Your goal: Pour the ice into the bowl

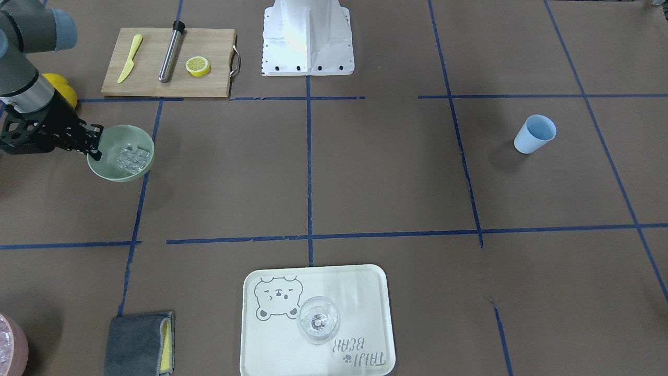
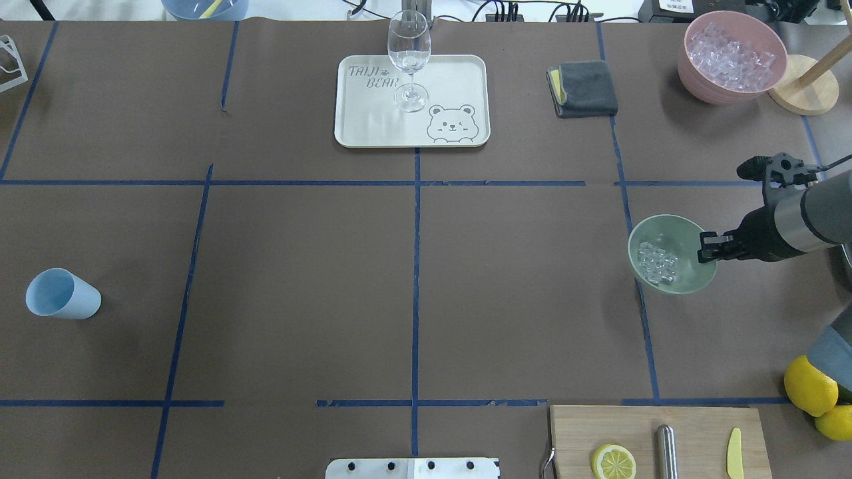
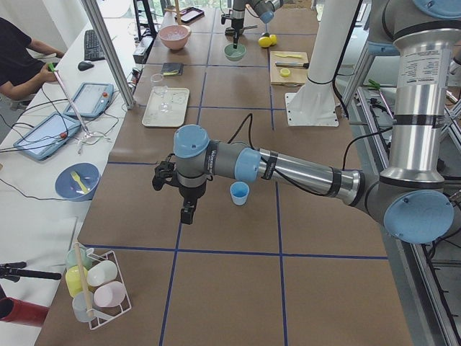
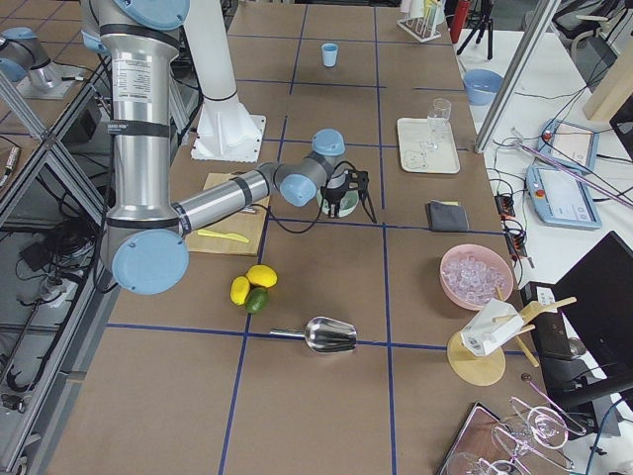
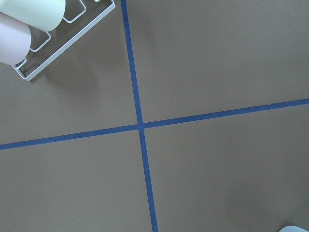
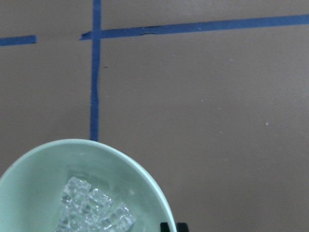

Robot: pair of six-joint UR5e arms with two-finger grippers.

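Observation:
The mint-green bowl sits at the robot's right side of the table, and a cluster of clear ice cubes lies in it. It also shows in the overhead view with the ice. My right gripper is at the bowl's rim and looks shut on it; the overhead view shows the same. The right wrist view shows the bowl, the ice and a fingertip at the rim. My left gripper hangs over bare table near the blue cup; I cannot tell whether it is open or shut.
A pink bowl of ice stands at the far right, with a metal scoop nearer. A cutting board holds a lemon slice. A tray holds a wine glass. A grey cloth and lemons are also there.

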